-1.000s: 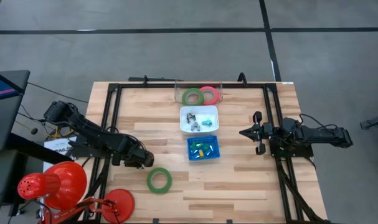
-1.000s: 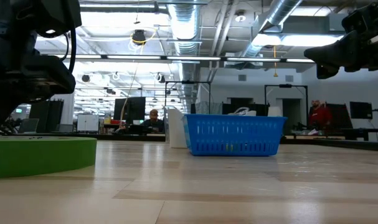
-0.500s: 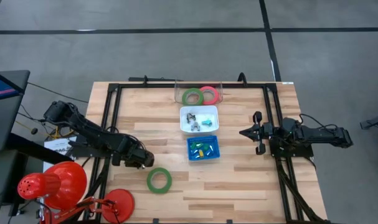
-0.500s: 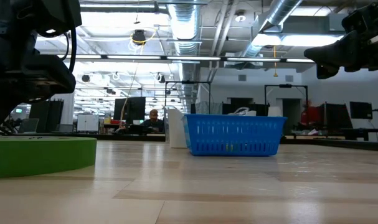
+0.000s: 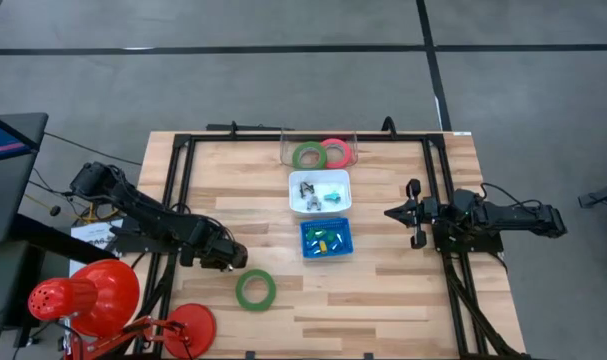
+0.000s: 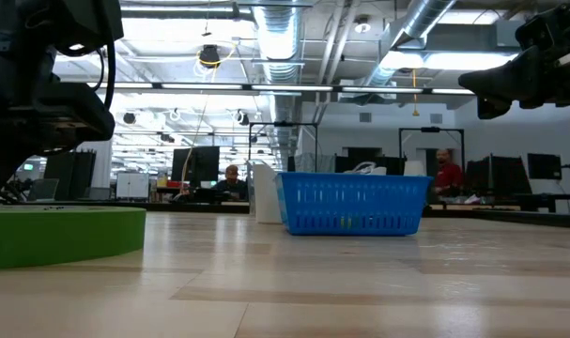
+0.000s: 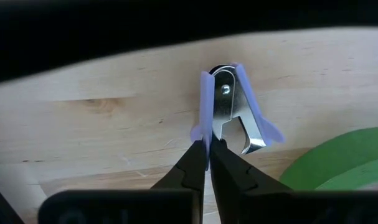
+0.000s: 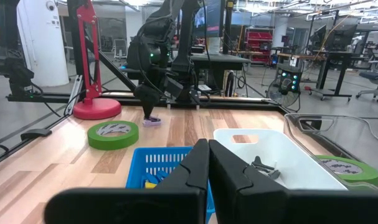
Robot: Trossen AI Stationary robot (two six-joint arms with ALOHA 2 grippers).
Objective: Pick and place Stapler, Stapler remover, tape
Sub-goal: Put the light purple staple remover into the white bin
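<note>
A purple staple remover [image 7: 229,106] with metal jaws lies on the wood at the table's near left. My left gripper [image 5: 233,262] points down and is shut on it. One green tape ring [image 5: 255,289] lies flat just right of it. Another green ring [image 5: 308,155] and a pink-red ring [image 5: 335,152] lie in a clear box at the far edge. The stapler does not show as such. My right gripper [image 5: 389,212] waits shut and level at the right, touching nothing. My left gripper pinches one purple side wing of the staple remover [image 7: 204,134] between its two fingertips [image 7: 195,163]. The fingers come from above, pointing down. In the right wrist view the remover [image 8: 152,121] sits low on the table top under the fingers.
A white tray [image 5: 320,203] with metal pieces and a blue basket [image 5: 327,250] with several small coloured pieces stand mid-table. A black frame [image 5: 178,170] runs round the table. A red lamp [image 5: 93,295] stands at the near left corner. People show far off in the room.
</note>
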